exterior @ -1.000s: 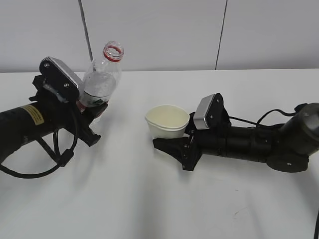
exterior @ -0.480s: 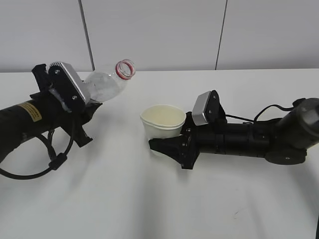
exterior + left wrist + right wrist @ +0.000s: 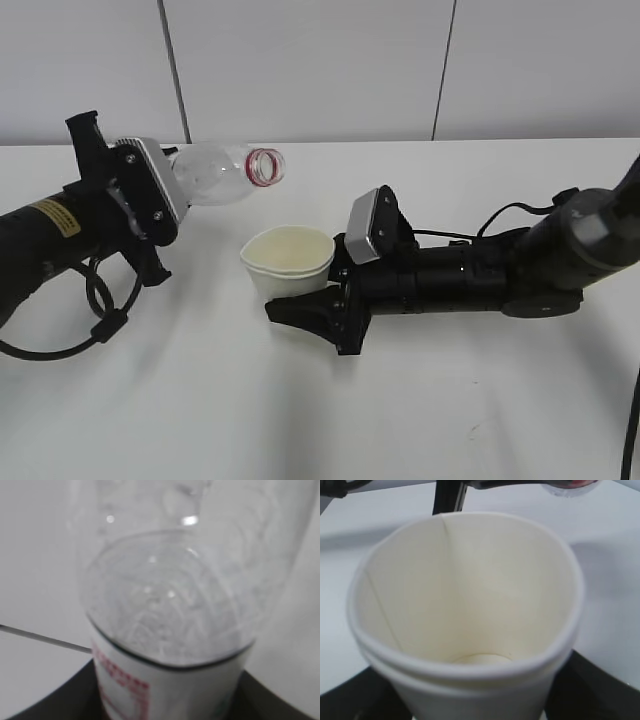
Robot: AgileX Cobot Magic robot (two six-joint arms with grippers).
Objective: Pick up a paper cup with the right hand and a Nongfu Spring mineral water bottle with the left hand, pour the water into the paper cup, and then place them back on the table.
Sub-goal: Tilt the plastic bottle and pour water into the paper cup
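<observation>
My left gripper (image 3: 160,215) is shut on the Nongfu Spring mineral water bottle (image 3: 215,175), which lies almost level with its open red-ringed mouth (image 3: 265,166) pointing right. In the left wrist view the clear bottle (image 3: 170,605) fills the frame, its red-and-white label low between dark fingers (image 3: 55,702). My right gripper (image 3: 320,300) is shut on the paper cup (image 3: 287,262), held upright above the table (image 3: 300,420), below and right of the bottle mouth. In the right wrist view the cup (image 3: 465,605) shows a cream inside, and the bottle mouth (image 3: 568,486) sits at the top edge.
A white panelled wall (image 3: 320,60) rises behind the table's far edge. The right arm's black cable (image 3: 500,218) loops over the table at the right. The left arm's cable (image 3: 95,310) hangs in a loop at the left.
The left gripper has tipped the bottle from upright to almost level, mouth to the right. The right gripper has carried the cup left and nearer, under the bottle mouth.
</observation>
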